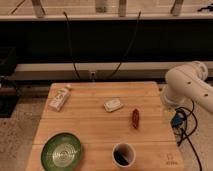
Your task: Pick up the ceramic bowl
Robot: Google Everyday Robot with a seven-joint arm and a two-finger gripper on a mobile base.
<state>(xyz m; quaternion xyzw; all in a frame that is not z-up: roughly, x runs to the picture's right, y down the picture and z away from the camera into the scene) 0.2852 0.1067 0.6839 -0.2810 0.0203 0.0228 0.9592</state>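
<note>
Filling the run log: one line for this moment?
arm beside table | end effector in view | ceramic bowl on table, untouched

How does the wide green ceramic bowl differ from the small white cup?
The green ceramic bowl is wide, shallow and ringed inside; the white cup is narrower, deeper and dark inside. The bowl stands left of the cup. Both stand upright on the wooden table. The gripper is in view.

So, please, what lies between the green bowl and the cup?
Only bare table separates green bowl and cup, in the camera view. The gripper is in view.
</note>
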